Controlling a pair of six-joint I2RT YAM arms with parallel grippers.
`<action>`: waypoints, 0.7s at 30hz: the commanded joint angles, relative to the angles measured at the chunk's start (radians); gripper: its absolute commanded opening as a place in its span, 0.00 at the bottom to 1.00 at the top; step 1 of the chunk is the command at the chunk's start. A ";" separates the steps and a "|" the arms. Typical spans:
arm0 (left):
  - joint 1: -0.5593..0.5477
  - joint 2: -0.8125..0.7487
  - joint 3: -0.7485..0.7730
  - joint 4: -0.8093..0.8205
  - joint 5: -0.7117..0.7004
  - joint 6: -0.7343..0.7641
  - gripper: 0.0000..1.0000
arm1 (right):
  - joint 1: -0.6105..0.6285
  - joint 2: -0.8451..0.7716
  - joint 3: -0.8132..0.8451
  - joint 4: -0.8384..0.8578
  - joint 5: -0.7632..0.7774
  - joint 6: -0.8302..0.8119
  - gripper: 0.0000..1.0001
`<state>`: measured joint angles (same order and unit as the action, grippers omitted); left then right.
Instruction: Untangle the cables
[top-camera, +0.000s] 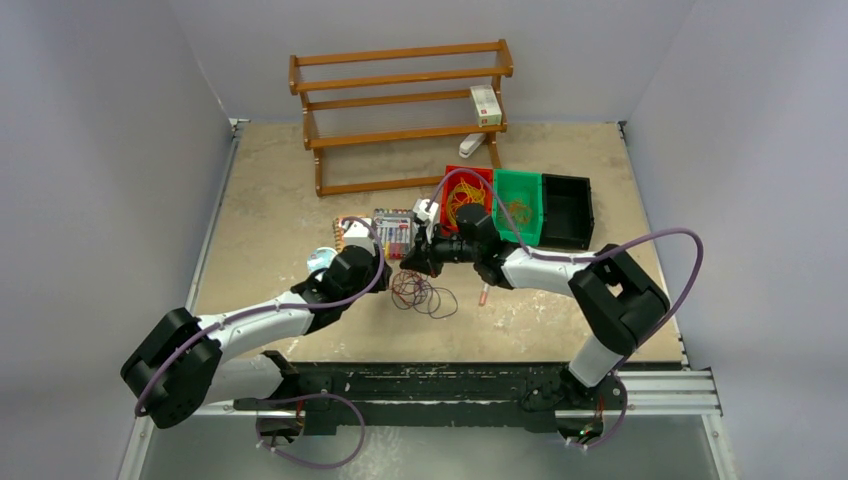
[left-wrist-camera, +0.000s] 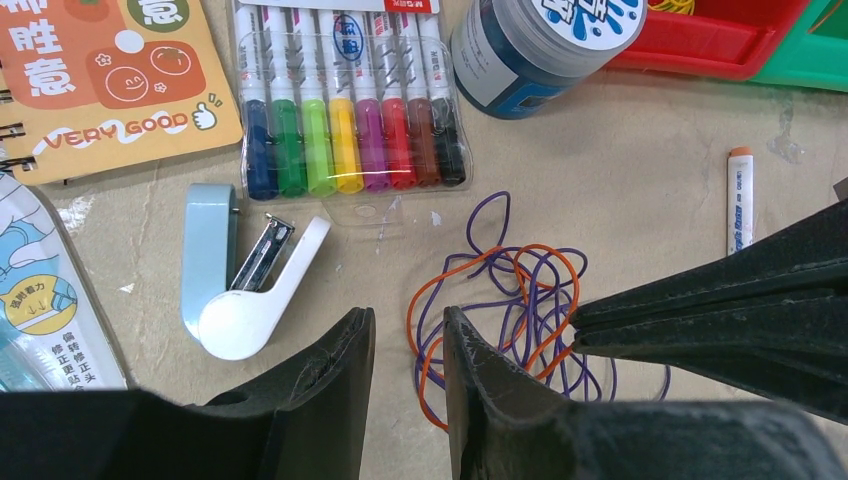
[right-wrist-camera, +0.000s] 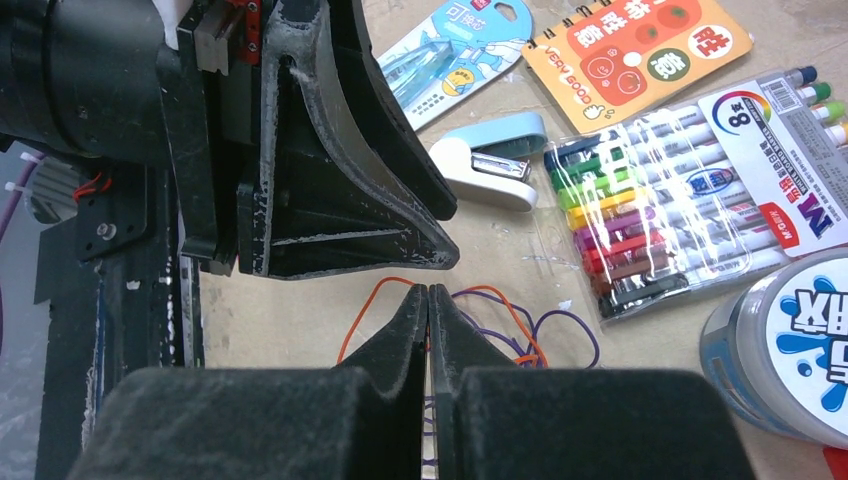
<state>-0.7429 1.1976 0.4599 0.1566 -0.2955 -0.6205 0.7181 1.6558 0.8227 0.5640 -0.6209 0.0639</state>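
We see the tangle of thin orange and purple wire cables (left-wrist-camera: 510, 300) lying on the beige table (left-wrist-camera: 640, 160), just ahead of our left hand (left-wrist-camera: 410, 325) and a little to its right. The left hand's two black fingers stand slightly spread, with strands of the tangle showing in the gap, and the right-side finger lies just beside an orange loop. Our right hand (right-wrist-camera: 428, 292) meets the same tangle from the opposite side. Its fingers are pressed tight together with the tips at the edge of the loops, and we cannot tell whether a strand is caught between them. Ahead of the left hand and to its left lies a light blue and white stapler (left-wrist-camera: 235, 290). Farther ahead is a clear pack of coloured markers (left-wrist-camera: 350, 120), and a white-lidded dark blue jar (left-wrist-camera: 520, 50) stands ahead to the right.
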 joint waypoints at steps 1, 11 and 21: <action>-0.003 -0.023 0.004 0.039 -0.021 -0.004 0.30 | 0.004 -0.044 0.036 0.012 0.013 -0.005 0.00; -0.003 -0.077 -0.023 0.064 -0.026 -0.006 0.36 | 0.003 -0.140 0.086 -0.114 0.072 -0.031 0.12; -0.003 -0.071 -0.023 0.057 -0.032 -0.006 0.36 | 0.003 -0.015 0.240 -0.364 -0.023 -0.189 0.49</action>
<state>-0.7429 1.1385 0.4404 0.1730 -0.3042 -0.6201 0.7181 1.6142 1.0290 0.2787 -0.5995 -0.0628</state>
